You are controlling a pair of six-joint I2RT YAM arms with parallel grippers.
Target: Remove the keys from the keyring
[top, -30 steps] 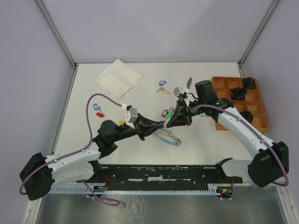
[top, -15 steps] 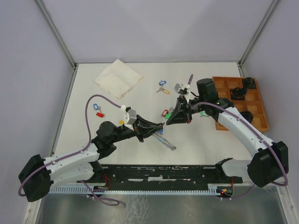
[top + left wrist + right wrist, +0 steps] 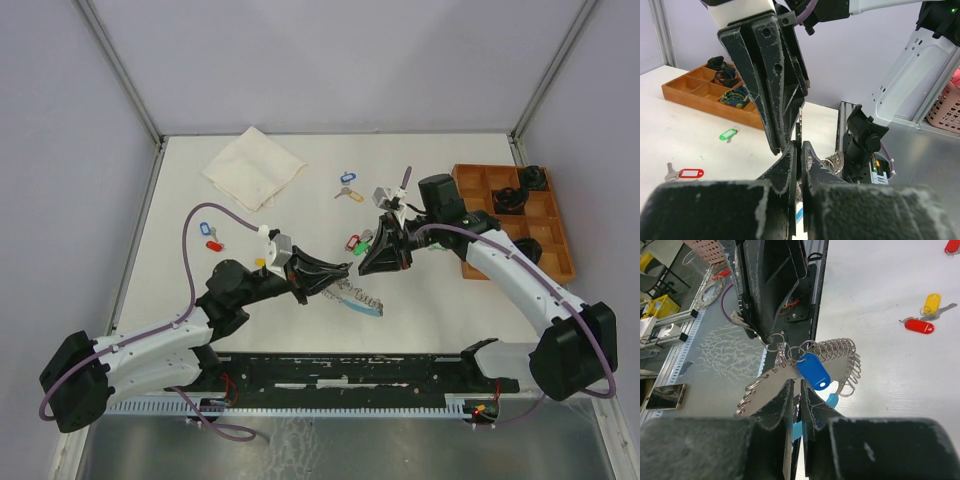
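The keyring (image 3: 360, 297), a silvery coiled loop joined to a light-blue band, hangs well above the table at the centre. My left gripper (image 3: 346, 269) is shut on its top end, a thin dark edge pinched between the jaws (image 3: 800, 145). In the right wrist view the loop (image 3: 840, 352) carries a blue-tagged key (image 3: 814, 371) and flat silver keys (image 3: 765, 382). My right gripper (image 3: 366, 266) meets the left one tip to tip. Its jaws (image 3: 797, 385) stand a slit apart right under the silver keys, and I see nothing pinched between them.
Loose tagged keys lie around: blue (image 3: 347, 177), yellow (image 3: 351, 194), red and green (image 3: 357, 241), blue and red at the left (image 3: 210, 236). A folded cloth (image 3: 252, 167) lies at the back left. A wooden compartment tray (image 3: 545, 235) sits at the right.
The right jaws have parted a slit. The keyring showed as a thin slanting strip half a second ago and now shows its coils and blue band plainly. The left arm has barely moved.
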